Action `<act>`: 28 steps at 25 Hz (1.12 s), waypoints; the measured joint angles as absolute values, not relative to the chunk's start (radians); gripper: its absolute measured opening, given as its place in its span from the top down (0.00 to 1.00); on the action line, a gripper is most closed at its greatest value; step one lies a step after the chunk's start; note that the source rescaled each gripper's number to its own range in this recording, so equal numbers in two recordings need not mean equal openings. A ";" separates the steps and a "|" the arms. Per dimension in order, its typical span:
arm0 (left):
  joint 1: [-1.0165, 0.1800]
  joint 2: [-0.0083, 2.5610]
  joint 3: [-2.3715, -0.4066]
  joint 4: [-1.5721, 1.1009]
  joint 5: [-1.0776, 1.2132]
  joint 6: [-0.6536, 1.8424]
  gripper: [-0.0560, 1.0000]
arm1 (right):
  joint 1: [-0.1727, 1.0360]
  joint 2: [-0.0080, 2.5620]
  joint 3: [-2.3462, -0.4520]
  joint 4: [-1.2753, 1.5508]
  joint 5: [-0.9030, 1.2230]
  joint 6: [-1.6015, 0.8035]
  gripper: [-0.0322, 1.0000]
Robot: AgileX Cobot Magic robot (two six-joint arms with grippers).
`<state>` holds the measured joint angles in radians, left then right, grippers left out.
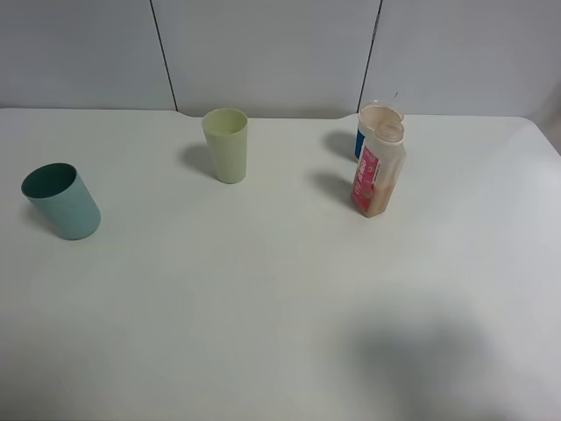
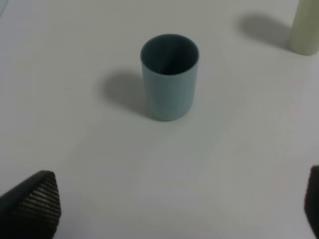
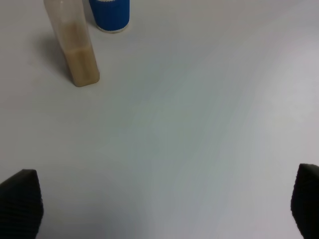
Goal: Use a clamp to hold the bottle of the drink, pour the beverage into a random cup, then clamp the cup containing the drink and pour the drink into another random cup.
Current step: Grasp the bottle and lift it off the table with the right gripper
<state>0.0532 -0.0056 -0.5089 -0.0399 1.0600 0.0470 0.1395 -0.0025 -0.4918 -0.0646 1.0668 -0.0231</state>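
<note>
Bottle (image 3: 75,50) well apart from wide-spread right hand (image 3: 163,201)

No readable text anywhere (the red-pink label (image 1: 365,180) on the bottle (image 1: 391,171) too blurred)

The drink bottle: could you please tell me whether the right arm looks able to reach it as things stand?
Probably yes. The bottle stands upright with bare table between it and the open fingers; the blue cup sits beyond it, not in the way.
</note>
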 joint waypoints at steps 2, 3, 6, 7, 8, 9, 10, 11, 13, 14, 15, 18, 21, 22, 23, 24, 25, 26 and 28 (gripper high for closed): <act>0.053 -0.006 -0.509 -0.040 1.060 0.047 0.00 | 0.139 -0.003 -0.492 -0.065 1.067 -0.023 0.00; 0.053 -0.006 -0.509 -0.040 1.060 0.047 0.00 | 0.139 -0.003 -0.492 -0.065 1.067 -0.023 0.00; 0.053 -0.006 -0.509 -0.040 1.060 0.047 0.00 | 0.139 -0.003 -0.492 -0.065 1.067 -0.023 0.00; 0.053 -0.006 -0.509 -0.040 1.060 0.047 0.00 | 0.139 -0.003 -0.492 -0.065 1.067 -0.023 0.00; 0.053 -0.006 -0.509 -0.040 1.060 0.047 0.00 | 0.139 -0.003 -0.492 -0.065 1.067 -0.023 0.00; 0.053 -0.006 -0.509 -0.040 1.060 0.047 0.00 | 0.139 -0.003 -0.492 -0.065 1.067 -0.023 0.00; 0.053 -0.006 -0.509 -0.040 1.060 0.047 0.00 | 0.139 -0.003 -0.492 -0.065 1.067 -0.023 0.00; 0.053 -0.006 -0.509 -0.040 1.060 0.047 0.00 | 0.139 -0.003 -0.492 -0.065 1.067 -0.023 0.00; 0.053 -0.006 -0.509 -0.040 1.060 0.047 0.00 | 0.139 -0.003 -0.492 -0.065 1.067 -0.023 0.00; 0.053 -0.006 -0.509 -0.040 1.060 0.047 0.00 | 0.139 -0.003 -0.492 -0.066 1.067 -0.023 0.00; 0.053 -0.006 -0.509 -0.040 1.060 0.047 0.00 | 0.139 -0.003 -0.492 -0.071 1.067 -0.023 0.00; 0.053 -0.006 -0.509 -0.040 1.060 0.047 0.00 | 0.139 -0.003 -0.496 -0.077 1.059 -0.022 0.00; 0.053 -0.006 -0.509 -0.040 1.060 0.047 0.00 | 0.139 -0.003 -0.507 -0.086 1.037 -0.022 0.00; 0.053 -0.006 -0.509 -0.040 1.060 0.047 0.00 | 0.139 -0.003 -0.520 -0.091 1.000 -0.022 0.00; 0.053 -0.006 -0.509 -0.040 1.060 0.047 0.00 | 0.139 0.003 -0.548 -0.098 0.963 -0.022 0.00; 0.053 -0.006 -0.509 -0.040 1.060 0.047 0.00 | 0.139 0.017 -0.560 -0.100 0.939 -0.022 0.00; 0.053 -0.006 -0.509 -0.040 1.060 0.047 0.00 | 0.139 0.038 -0.563 -0.107 0.915 -0.022 0.00; 0.053 -0.006 -0.509 -0.040 1.060 0.047 0.00 | 0.139 0.050 -0.563 -0.110 0.903 -0.022 0.00; 0.053 -0.006 -0.509 -0.040 1.060 0.047 0.00 | 0.139 0.073 -0.563 -0.110 0.877 -0.022 0.00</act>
